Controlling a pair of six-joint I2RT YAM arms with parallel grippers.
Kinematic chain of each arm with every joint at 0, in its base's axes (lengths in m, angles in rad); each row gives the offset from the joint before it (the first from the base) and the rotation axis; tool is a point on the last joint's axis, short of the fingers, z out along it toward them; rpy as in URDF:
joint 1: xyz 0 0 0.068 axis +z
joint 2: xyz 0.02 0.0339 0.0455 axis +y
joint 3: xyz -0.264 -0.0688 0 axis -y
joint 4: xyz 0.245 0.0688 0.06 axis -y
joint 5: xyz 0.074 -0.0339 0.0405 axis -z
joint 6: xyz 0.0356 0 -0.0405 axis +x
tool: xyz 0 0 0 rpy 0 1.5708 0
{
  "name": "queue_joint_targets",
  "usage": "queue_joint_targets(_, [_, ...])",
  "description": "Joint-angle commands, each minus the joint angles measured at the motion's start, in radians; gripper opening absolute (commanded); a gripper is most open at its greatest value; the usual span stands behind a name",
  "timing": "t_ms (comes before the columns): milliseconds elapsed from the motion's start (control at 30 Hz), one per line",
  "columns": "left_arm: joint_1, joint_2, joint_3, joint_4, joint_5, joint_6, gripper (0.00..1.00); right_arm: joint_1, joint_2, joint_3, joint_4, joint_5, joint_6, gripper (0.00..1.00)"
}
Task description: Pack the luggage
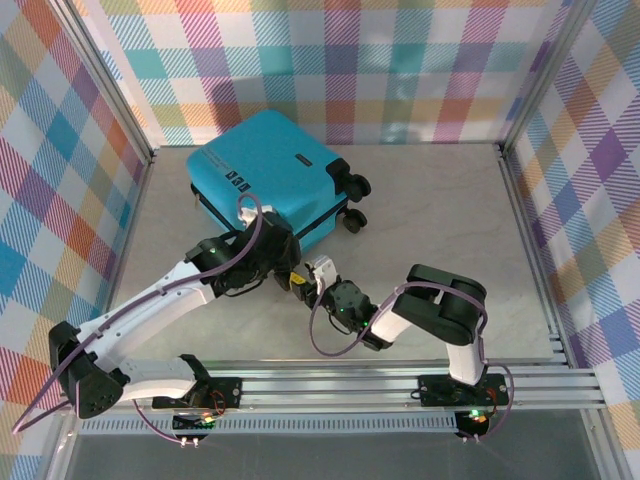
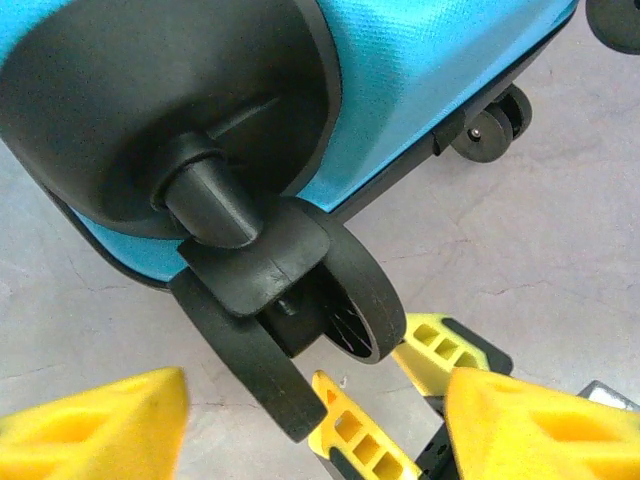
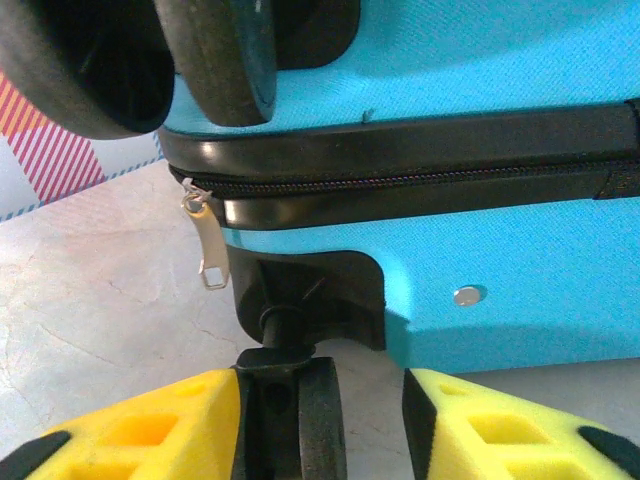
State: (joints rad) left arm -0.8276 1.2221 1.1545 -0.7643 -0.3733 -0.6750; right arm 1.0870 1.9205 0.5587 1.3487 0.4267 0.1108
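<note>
The luggage (image 1: 265, 170) is a small turquoise hard-shell suitcase lying flat on the grey table (image 1: 440, 230), toward the back left, with its black wheels pointing right and toward the arms. Its two shells are shut together. In the right wrist view the black zipper runs closed along the seam of the shell (image 3: 500, 250), and a silver zipper pull (image 3: 208, 245) hangs at the corner, so its contents are hidden.

At the near corner, a black caster wheel (image 2: 340, 290) hangs from its round housing on the blue shell (image 2: 420, 90). The left gripper (image 2: 310, 405) hovers just short of this wheel with its yellow fingers (image 2: 100, 430) spread wide and holding nothing. The right gripper (image 3: 320, 425) has its yellow fingers (image 3: 500, 430) spread around a caster wheel (image 3: 300, 415), with a gap on one side. On the other side I cannot tell whether finger and wheel touch.

From above, both grippers (image 1: 283, 262) (image 1: 306, 282) meet at that same near corner. Plaid walls (image 1: 60, 150) surround the table.
</note>
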Motion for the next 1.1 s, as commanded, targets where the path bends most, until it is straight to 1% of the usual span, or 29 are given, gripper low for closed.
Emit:
queue_joint_targets(0, [-0.035, -0.001, -0.026, 0.029, -0.055, -0.029, 0.75, -0.005, -0.026, -0.011, 0.008, -0.035, -0.005, 0.5])
queue_joint_targets(133, [-0.057, 0.003, -0.048, 0.046, -0.123, -0.031, 0.77, -0.013, -0.028, -0.018, -0.001, -0.057, 0.002, 0.52])
queue_joint_targets(300, [-0.068, 0.059, -0.033, 0.002, -0.197, -0.044, 0.77, -0.024, -0.038, -0.033, -0.015, -0.089, 0.012, 0.54])
queue_joint_targets(433, [-0.069, 0.081, -0.029, 0.028, -0.199, -0.016, 0.78, -0.025, -0.043, -0.04, -0.023, -0.107, 0.006, 0.54])
queue_joint_targets(567, [-0.066, 0.103, 0.004, 0.002, -0.244, 0.008, 0.78, -0.026, -0.047, -0.048, -0.02, -0.129, -0.001, 0.54])
queue_joint_targets(700, [-0.053, 0.133, 0.038, -0.009, -0.244, 0.038, 0.76, -0.025, -0.055, -0.049, -0.022, -0.142, -0.008, 0.54])
queue_joint_targets(800, [-0.039, 0.156, 0.056, -0.006, -0.223, 0.056, 0.72, -0.025, -0.058, -0.046, -0.028, -0.16, -0.021, 0.54])
queue_joint_targets(900, [-0.029, 0.175, 0.07, -0.015, -0.214, 0.064, 0.65, -0.025, -0.063, -0.045, -0.03, -0.186, -0.045, 0.54])
queue_joint_targets(1067, [-0.015, 0.2, 0.095, -0.03, -0.204, 0.089, 0.47, -0.025, -0.077, -0.036, -0.048, -0.237, -0.106, 0.53])
